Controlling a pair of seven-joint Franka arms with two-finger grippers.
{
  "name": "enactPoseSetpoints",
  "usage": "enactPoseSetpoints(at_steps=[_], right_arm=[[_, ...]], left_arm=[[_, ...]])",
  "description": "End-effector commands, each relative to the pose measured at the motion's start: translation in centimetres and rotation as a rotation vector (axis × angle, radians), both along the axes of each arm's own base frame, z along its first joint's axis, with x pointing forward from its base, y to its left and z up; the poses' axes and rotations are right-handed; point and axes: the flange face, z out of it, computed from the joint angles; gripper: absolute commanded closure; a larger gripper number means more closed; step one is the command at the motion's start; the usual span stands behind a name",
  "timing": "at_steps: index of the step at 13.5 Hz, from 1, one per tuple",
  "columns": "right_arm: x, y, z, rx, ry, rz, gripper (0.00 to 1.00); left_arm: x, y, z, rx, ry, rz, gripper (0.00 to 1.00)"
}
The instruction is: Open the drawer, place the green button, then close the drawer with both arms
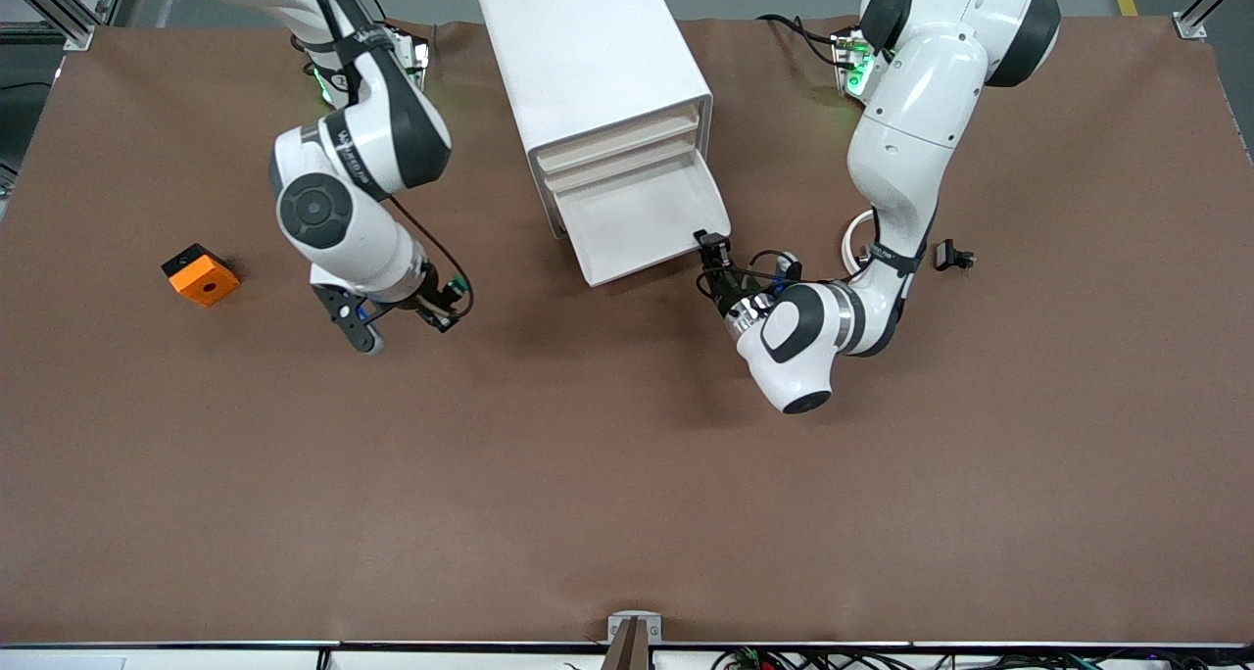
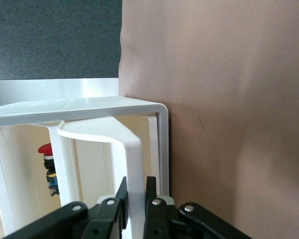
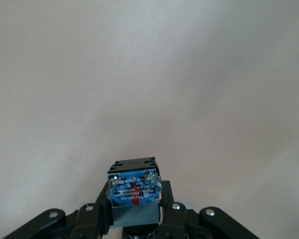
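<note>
The white cabinet stands at the back middle of the table. Its lowest drawer is pulled out and its tray looks empty. My left gripper is at the drawer's front corner toward the left arm's end. In the left wrist view it is shut on the drawer's white curved handle. My right gripper is over bare table between the orange block and the cabinet. It is shut on the button, whose dark body and blue label show. The green cap shows in the front view.
An orange block with a hole lies toward the right arm's end. A small black clip and a white band lie by the left arm. A red-capped part sits inside the cabinet. The brown mat covers the table.
</note>
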Motion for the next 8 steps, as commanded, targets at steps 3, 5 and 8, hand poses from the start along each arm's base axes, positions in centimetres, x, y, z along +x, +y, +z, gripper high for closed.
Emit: enactPoseSetpoints(at_steps=[3, 5, 8], right_arm=[[-2.2, 6.6, 2.6, 0.0, -0.012, -0.118, 1.0], [-3.2, 10.0, 3.7, -0.011, -0.004, -0.155, 1.0], [-5.3, 14.5, 3.6, -0.017, -0.009, -0.226, 1.0]], left_arm=[[2.1, 1.2, -0.2, -0.012, -0.042, 0.022, 0.82], [2.1, 1.1, -0.1, -0.011, -0.043, 0.021, 0.82], [2.1, 1.1, -0.2, -0.011, -0.041, 0.021, 0.72]])
